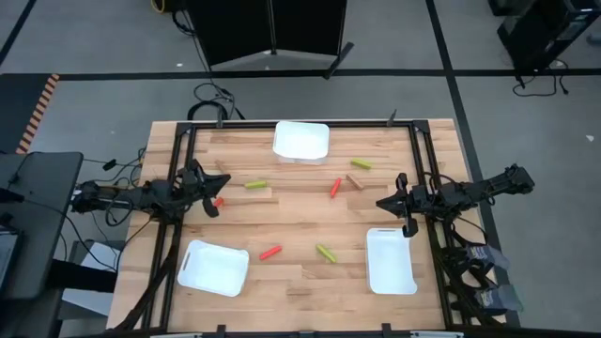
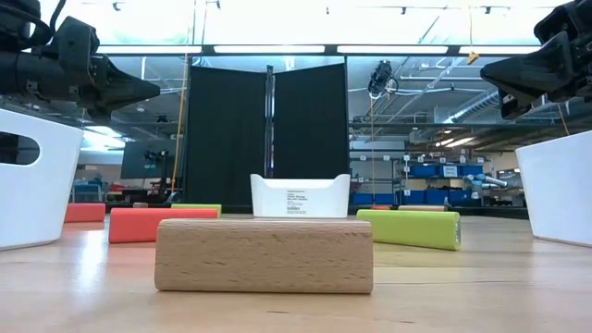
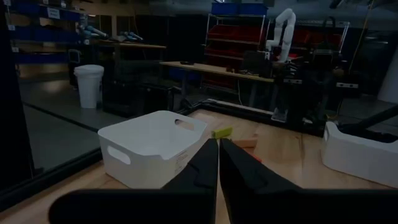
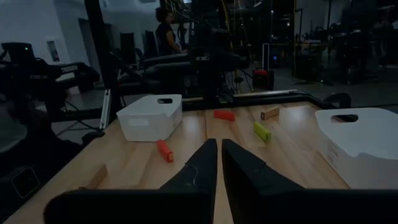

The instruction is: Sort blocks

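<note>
Small oblong blocks lie scattered flat on the wooden table: yellow-green ones (image 1: 255, 185) (image 1: 362, 164) (image 1: 326, 253), red ones (image 1: 336, 187) (image 1: 270, 252) (image 1: 218, 201), and a tan one (image 1: 357, 180). In the low view another tan block (image 2: 264, 254) lies nearest, with a red block (image 2: 162, 225) and a yellow-green block (image 2: 409, 228) behind it. My left gripper (image 1: 219, 192) (image 3: 218, 163) hovers shut above the table's left side, next to a red block. My right gripper (image 1: 381, 202) (image 4: 219, 163) hovers shut above the right side. Neither holds anything.
Three white trays stand on the table: one at the far middle (image 1: 300, 143), one at the near left (image 1: 214, 268), one at the near right (image 1: 391, 260). A black frame (image 1: 424, 160) runs along the table's sides. A person (image 4: 166, 31) stands in the room far behind.
</note>
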### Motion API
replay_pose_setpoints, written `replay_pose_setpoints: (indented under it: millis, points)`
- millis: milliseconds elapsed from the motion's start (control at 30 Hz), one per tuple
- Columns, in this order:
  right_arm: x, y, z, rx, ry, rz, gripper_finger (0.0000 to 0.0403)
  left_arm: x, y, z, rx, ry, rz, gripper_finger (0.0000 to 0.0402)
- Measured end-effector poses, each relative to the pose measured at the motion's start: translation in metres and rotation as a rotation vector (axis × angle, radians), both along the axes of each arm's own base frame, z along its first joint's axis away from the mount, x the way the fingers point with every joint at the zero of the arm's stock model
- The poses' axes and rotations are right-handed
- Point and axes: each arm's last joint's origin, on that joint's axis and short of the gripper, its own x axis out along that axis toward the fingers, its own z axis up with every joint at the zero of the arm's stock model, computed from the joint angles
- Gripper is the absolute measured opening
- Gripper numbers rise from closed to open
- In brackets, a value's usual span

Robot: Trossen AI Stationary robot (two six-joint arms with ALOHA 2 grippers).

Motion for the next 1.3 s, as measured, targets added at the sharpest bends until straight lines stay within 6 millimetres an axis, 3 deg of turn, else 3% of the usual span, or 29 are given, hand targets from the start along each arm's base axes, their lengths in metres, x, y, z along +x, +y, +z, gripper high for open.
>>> replay_pose_setpoints:
  millis: [233, 400, 533, 733, 1000, 1200, 1300]
  points:
    - [0.000, 0.000, 0.008, -0.076, -0.078, -0.009, 0.0037, 0.000, 0.000, 0.000, 0.000, 0.000, 0.000, 0.0025]
    - [-0.009, -0.003, 0.040, -0.018, -0.409, -0.040, 0.0037, 0.000, 0.000, 0.000, -0.016, -0.012, -0.001, 0.0025]
    - [-0.021, -0.011, 0.060, 0.154, -0.635, -0.150, 0.0038, 0.000, -0.001, 0.005, -0.183, -0.137, -0.054, 0.0025]
    - [-0.003, -0.021, 0.057, 0.317, -0.332, -0.349, 0.0036, 0.002, -0.004, 0.007, -0.341, -0.211, -0.166, 0.0025]
    - [0.033, -0.040, 0.051, 0.402, -0.151, -0.473, 0.0036, 0.008, -0.007, 0.005, -0.372, -0.172, -0.252, 0.0025]
    - [0.065, -0.057, 0.058, 0.338, -0.009, -0.552, 0.0036, 0.014, -0.006, 0.006, -0.356, -0.172, -0.187, 0.0025]
    - [0.082, -0.064, 0.066, 0.180, 0.071, -0.563, 0.0035, 0.017, -0.005, 0.005, -0.352, -0.128, -0.131, 0.0025]
